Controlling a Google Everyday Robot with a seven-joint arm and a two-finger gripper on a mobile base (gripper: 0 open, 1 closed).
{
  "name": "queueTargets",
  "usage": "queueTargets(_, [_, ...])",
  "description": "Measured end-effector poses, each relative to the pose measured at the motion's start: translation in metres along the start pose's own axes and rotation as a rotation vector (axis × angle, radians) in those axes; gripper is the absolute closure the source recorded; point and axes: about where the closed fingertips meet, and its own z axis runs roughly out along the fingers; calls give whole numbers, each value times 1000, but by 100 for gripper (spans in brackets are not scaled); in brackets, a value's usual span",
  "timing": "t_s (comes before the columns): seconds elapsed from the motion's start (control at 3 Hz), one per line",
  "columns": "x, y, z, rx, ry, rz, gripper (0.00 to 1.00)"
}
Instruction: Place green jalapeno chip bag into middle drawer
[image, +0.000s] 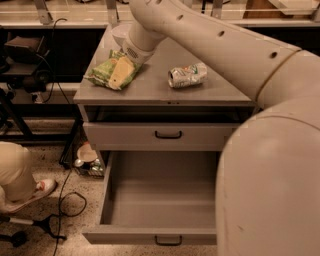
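Observation:
The green jalapeno chip bag (103, 72) lies flat on the left part of the cabinet top (150, 87). My gripper (121, 71) comes down from the upper right and sits on or just over the bag's right half, hiding part of it. The middle drawer (165, 200) is pulled wide open below, a deep gray box with nothing in it and a small black handle (167, 241) on its front. My arm fills the right side of the view and hides the drawer's right edge.
A silvery-white can with green print (187, 75) lies on the cabinet top right of the bag. A white bowl (119, 35) stands at the back, partly behind my arm. A shallower drawer (168, 134) is above the open one. A person's leg and shoe (22, 187) and cables are on the floor at left.

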Motion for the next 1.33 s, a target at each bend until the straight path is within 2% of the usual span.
queueTargets(0.67, [-15, 18, 40, -27, 48, 45, 0])
queueTargets(1.0, [-18, 22, 49, -30, 54, 64, 16])
queueTargets(1.33, [-21, 24, 54, -28, 54, 74, 39])
